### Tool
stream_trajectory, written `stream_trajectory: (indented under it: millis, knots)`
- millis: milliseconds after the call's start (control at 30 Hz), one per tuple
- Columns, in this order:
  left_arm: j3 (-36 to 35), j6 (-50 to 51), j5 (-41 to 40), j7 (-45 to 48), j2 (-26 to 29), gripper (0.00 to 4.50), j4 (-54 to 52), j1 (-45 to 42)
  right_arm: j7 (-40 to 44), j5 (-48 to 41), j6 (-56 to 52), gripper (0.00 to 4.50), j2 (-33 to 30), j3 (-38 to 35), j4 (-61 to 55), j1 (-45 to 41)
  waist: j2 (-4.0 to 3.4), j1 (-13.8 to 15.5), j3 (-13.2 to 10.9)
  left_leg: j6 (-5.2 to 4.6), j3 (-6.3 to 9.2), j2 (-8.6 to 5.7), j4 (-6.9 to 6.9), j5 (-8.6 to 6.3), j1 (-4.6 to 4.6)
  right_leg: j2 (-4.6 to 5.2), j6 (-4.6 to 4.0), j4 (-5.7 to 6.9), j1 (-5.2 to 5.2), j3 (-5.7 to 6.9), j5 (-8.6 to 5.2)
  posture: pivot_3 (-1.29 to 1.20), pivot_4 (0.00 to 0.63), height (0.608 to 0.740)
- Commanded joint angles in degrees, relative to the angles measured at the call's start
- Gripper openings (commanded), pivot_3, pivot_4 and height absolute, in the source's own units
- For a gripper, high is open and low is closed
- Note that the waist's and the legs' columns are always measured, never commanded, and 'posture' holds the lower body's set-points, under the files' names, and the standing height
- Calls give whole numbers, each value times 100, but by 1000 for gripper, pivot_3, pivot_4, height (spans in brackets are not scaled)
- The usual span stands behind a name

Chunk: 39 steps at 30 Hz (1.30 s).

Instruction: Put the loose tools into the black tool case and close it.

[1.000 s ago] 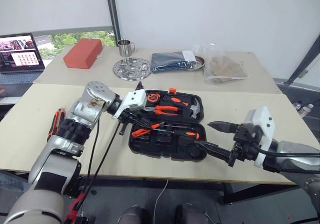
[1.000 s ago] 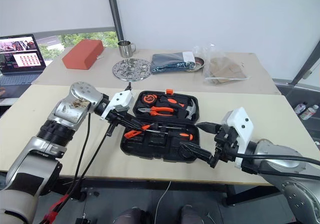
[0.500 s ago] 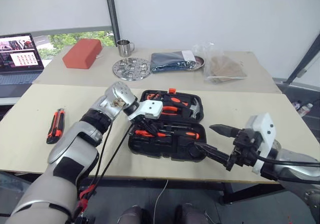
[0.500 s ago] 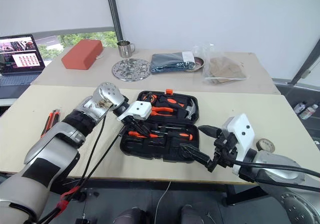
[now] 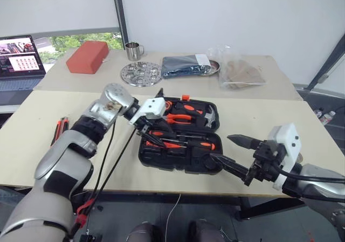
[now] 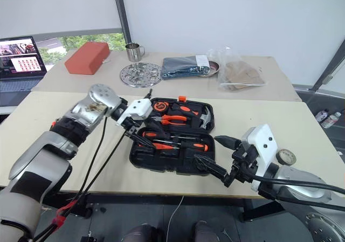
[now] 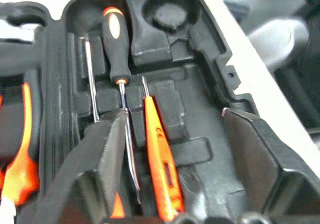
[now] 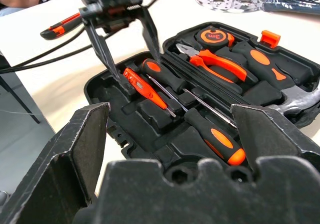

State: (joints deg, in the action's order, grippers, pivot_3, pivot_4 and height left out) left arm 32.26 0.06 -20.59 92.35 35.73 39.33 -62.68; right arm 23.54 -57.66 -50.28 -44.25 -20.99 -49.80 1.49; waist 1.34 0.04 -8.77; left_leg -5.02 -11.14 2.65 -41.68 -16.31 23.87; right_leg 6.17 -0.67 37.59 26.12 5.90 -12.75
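The black tool case (image 5: 186, 158) lies open at the table's middle. In its front half rest the slim red screwdriver (image 8: 145, 87) and two black-orange screwdrivers (image 8: 165, 77) (image 8: 210, 134). My left gripper (image 8: 132, 64) hovers open just above the red screwdriver (image 7: 160, 164), its fingers (image 7: 107, 149) either side of it and apart from it. At the case's front right corner my right gripper (image 5: 220, 146) stands open and empty. The utility knife (image 5: 60, 130) lies on the table to the left. A small tape roll (image 6: 285, 157) sits on the table at the right.
Pliers (image 8: 220, 62), a tape measure (image 8: 215, 36) and a hammer fill the case's back half, by the orange latch (image 5: 186, 97). On the far table stand a red box (image 5: 86, 56), a steel cup (image 5: 132, 50), a perforated disc (image 5: 141, 72), dark cloth (image 5: 186, 65), a plastic bag (image 5: 240, 72) and a laptop (image 5: 19, 56).
My left gripper carried the red screwdriver over the case, opened and let it go; the screwdriver now lies in the front half. The right arm has stayed put.
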Motion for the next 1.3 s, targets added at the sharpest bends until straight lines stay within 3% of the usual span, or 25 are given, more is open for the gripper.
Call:
stream_trajectory:
  millis: [33, 200, 267, 467, 867, 1067, 1300]
  knots:
    - [-669, -358, 75, -81, 7, 2560, -192, 495, 71, -140, 169, 4500, -98, -98, 12, -77, 0, 12, 0, 0, 0, -2, -1, 0, 0, 0, 4, 0, -1, 3, 1, 0, 150, 736]
    - [-1101, -687, 340, -412, -267, 620, -235, 1001, 121, -207, 151, 4500, -173, -96, 113, -157, 0, 65, 0, -4, 0, -5, -4, -2, 0, 1, 7, -3, -4, 4, 5, 0, 150, 736]
    - [-1228, -747, 459, -680, -457, 63, -181, 1107, 133, -221, 143, 4500, -202, -63, 170, -213, 0, 72, 0, -7, 0, -7, -5, -4, 1, 2, 9, -4, -6, 2, 6, 0, 150, 736]
    - [-1378, -768, 883, -1071, -773, 63, 2, 1131, 142, -213, 141, 4500, -210, 51, 210, -282, 0, 60, 0, -12, -1, -9, -6, -7, 1, 2, 13, -7, -8, 0, 9, 0, 150, 736]
    - [-1211, -1363, 1782, -1126, -886, 63, 773, 1155, 153, -156, 128, 4500, -246, 177, 244, -362, 0, 56, 2, -12, -2, -9, -6, -7, -2, 2, 13, -7, -10, 0, 10, 0, 150, 736]
    - [-1394, -1276, 1703, -1064, -1003, 63, 991, 1078, 179, -147, 111, 4500, -310, 214, 180, -298, 3, 55, 9, -13, -2, -8, -6, -8, -11, 5, 14, -6, -19, 0, 11, 0, 150, 736]
    - [-1771, -632, 1437, -1005, -772, 63, 349, 1231, 296, 164, 171, 4500, -470, 311, 177, -258, 3, 48, 9, -14, -1, -8, -6, -8, -10, 5, 15, -5, -17, -1, 12, 0, 150, 736]
